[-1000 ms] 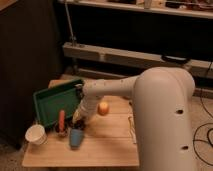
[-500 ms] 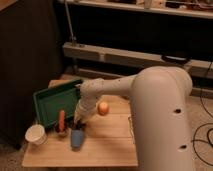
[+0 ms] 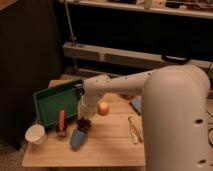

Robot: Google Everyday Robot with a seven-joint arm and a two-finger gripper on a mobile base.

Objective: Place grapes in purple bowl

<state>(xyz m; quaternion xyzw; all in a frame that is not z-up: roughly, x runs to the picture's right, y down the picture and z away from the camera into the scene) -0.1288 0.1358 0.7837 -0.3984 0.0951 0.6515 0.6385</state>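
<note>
The dark grapes [image 3: 83,123] hang at the tip of my gripper [image 3: 82,119], which reaches down from the white arm over the front left of the wooden table [image 3: 110,150]. The gripper looks shut on the bunch. The grapes are just above and touching the rim of the small bluish-purple bowl [image 3: 77,139], which stands near the table's front edge. The fingers themselves are mostly hidden by the bunch.
A green tray [image 3: 52,102] lies at the left. A white cup [image 3: 36,134] stands at the front left, with an upright orange-red object [image 3: 61,121] beside it. An orange fruit [image 3: 103,108] sits mid-table. Yellowish items [image 3: 134,129] and a blue item [image 3: 136,104] lie to the right.
The gripper with the grapes has stayed over the bowl and seems a little higher. The bowl has tilted; nothing else on the table has moved.
</note>
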